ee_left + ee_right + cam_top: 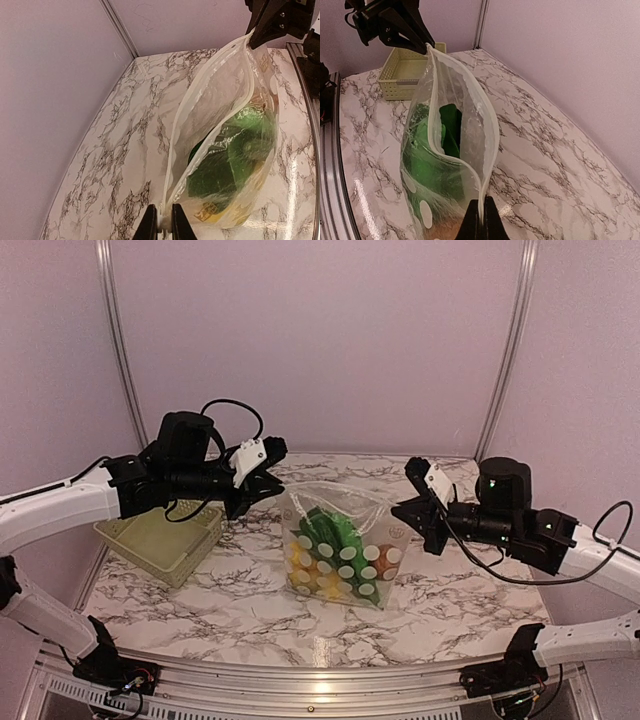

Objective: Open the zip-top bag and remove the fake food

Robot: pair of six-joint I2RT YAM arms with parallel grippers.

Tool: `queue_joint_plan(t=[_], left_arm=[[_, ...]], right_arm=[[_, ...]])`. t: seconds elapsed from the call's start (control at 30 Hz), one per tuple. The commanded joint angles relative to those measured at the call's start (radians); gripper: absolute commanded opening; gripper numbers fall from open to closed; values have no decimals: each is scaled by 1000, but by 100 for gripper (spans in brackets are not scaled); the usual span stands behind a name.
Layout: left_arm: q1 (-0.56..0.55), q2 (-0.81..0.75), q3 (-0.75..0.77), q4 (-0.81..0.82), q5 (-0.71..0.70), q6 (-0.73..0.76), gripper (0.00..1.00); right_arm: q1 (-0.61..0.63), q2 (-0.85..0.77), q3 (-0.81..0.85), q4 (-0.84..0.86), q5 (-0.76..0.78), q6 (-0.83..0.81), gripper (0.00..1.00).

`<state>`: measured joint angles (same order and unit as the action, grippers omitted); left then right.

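The opening step looks done, or nearly. The zip-top bag (pixel 340 550) stands in the middle of the tabletop (pixel 460 590), its bottom apparently resting on the marble and its top edge strung between my two arms. My left jaws are nearly closed, pinching the end of the rim at the bag's 10 o'clock. My right jaws are fully closed on the opposite end of the rim, at about 2 o'clock. Between those two pinches the seal is parted. In both wrist views the two lips bow away from each other and I can look down into the pouch.

The second half has not begun. The fake food (pixel 335 532) is all inside: green pieces on top, with yellow and brown ones lower down behind the white dots. Nothing lies loose on the marble, and the pale green basket (pixel 160 540) at the bag's 9 o'clock shows no food in it.

Both sets of jaws are taken up with the rim, so I judge that emptying the bag calls for tipping it or freeing one side.
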<state>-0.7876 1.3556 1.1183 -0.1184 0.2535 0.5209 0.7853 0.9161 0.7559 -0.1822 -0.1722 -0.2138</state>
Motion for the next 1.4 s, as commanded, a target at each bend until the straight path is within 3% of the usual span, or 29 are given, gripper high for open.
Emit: queue_joint_plan(t=[0.0, 0.13, 0.33, 0.53, 0.63, 0.8, 0.87, 1.1, 1.37], left_arm=[[6, 54, 92, 9, -8, 46, 5], [6, 91, 109, -10, 9, 90, 5], [5, 95, 64, -17, 42, 124, 6], [-11, 54, 2, -12, 64, 157, 6], [-22, 32, -16, -15, 67, 174, 6], [-49, 2, -44, -15, 48, 197, 7], [-62, -9, -54, -15, 33, 207, 7], [-104, -21, -64, -27, -28, 238, 7], [-125, -35, -79, -18, -56, 241, 7]], right_arm=[[-24, 47, 116, 22, 65, -48, 0], [-43, 117, 146, 4, 86, -38, 0], [-37, 149, 85, 6, -61, 4, 1], [50, 154, 63, -67, -93, 18, 7], [73, 155, 90, -105, -153, 44, 36], [80, 159, 192, -170, -187, 85, 67], [79, 173, 247, -194, -156, 101, 72], [79, 335, 439, -314, -72, 116, 71], [79, 472, 521, -386, -56, 122, 68]])
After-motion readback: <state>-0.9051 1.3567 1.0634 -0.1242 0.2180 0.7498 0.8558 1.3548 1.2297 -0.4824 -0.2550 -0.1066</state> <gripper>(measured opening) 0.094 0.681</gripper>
